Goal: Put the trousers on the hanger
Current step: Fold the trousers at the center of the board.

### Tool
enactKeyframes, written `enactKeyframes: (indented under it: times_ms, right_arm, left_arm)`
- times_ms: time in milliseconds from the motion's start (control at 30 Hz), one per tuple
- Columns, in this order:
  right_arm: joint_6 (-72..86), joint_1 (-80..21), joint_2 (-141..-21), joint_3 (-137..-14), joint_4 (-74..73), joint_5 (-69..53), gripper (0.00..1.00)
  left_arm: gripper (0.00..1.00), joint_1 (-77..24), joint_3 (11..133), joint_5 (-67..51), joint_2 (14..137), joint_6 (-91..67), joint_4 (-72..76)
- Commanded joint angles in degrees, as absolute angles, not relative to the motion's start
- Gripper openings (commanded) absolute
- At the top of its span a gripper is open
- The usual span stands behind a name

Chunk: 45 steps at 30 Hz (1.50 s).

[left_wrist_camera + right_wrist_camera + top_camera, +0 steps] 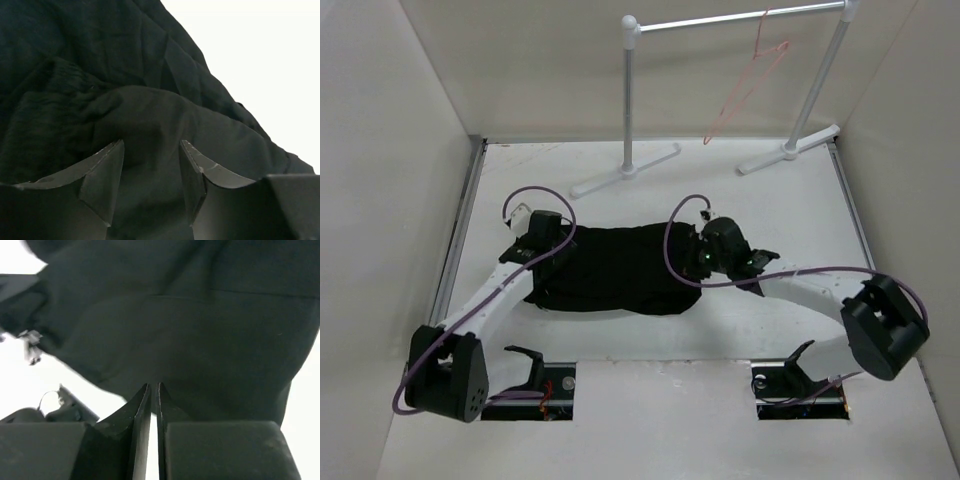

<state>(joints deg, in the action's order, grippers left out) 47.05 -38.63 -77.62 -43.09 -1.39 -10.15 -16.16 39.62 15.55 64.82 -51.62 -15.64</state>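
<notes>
Both pincers are over the folded trousers; the hanger hangs at the back.
The left pincer (150,145) stands about half open at the left end of the trousers (615,268), its fingers above a raised fold of black cloth. The right pincer (154,385) is closed to a thin slit at the trousers' right edge; I cannot tell whether it pinches any cloth. The trousers lie folded in a dark rectangle mid-desk (740,200). Beyond them, well apart, the pink-red hanger (748,85) hangs tilted from the white garment rail (720,20).
</notes>
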Motion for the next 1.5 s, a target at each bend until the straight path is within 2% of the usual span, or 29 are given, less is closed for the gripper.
enactKeyframes:
  times_ms: [0,167,300,367,500,567,600,700,767,800,933,1033,1267,1367,1467]
  right_arm:
    - [51.4,-39.5,-81.3,-38.8,7.7,-11.1,0.13]
    - [59.1,-41.7,-82.9,-26.9,15.9,-8.7,0.12]
    - [60.6,-44.2,-83.3,-25.0,16.0,-8.2,0.14]
    - [60.5,-45.3,-80.3,-25.7,13.8,-7.7,0.21]
    - [57.0,-45.4,-69.5,-30.5,3.3,-5.9,0.45]
    - [53.6,-44.4,-66.3,-34.3,-0.7,-5.4,0.51]
    - [52.1,-42.9,-66.1,-36.5,-1.5,-6.1,0.48]
    - [48.3,-38.5,-72.7,-43.9,-0.4,-10.6,0.21]
    - [47.1,-36.2,-79.3,-48.8,2.2,-13.7,0.13]
    - [47.1,-35.6,-81.9,-50.4,3.5,-14.5,0.13]
    - [48.5,-33.1,-94.5,-56.9,8.1,-14.4,0.12]
    - [53.3,-31.2,-99.7,-56.4,9.7,-11.8,0.11]
    - [61.0,-30.8,-104.4,-50.1,16.9,-9.4,0.13]
    - [61.3,-30.8,-102.8,-49.8,16.8,-9.4,0.21]
    - [59.9,-30.8,-96.8,-49.1,15.3,-9.1,0.39]
  left_arm:
    - [0.44,-12.0,37.2,13.2,69.6,-50.6,-9.2]
    - [0.43,-4.0,36.2,13.0,75.6,-48.8,-2.8]
    - [0.44,-1.3,38.5,12.0,77.8,-45.6,-1.2]
    - [0.48,-1.3,40.0,9.5,75.9,-44.7,-1.4]
    - [0.56,-3.0,42.9,5.3,69.1,-44.4,-4.2]
    - [0.57,-4.9,44.5,4.4,65.8,-44.4,-6.6]
    - [0.57,-6.1,45.2,4.5,64.4,-44.4,-7.6]
    - [0.54,-10.9,46.0,5.4,61.5,-45.2,-9.7]
    - [0.48,-16.2,45.6,6.3,60.7,-47.2,-10.4]
    - [0.47,-19.3,45.0,7.2,60.6,-48.8,-10.5]
    - [0.46,-33.2,41.3,13.0,62.2,-55.2,-9.1]
    - [0.46,-39.9,38.2,16.0,64.8,-59.4,-7.2]
    - [0.46,-44.5,30.8,18.1,67.1,-63.7,-6.6]
    - [0.47,-44.5,29.8,18.0,64.3,-63.6,-7.9]
    - [0.49,-44.3,30.3,17.7,61.4,-63.5,-11.0]
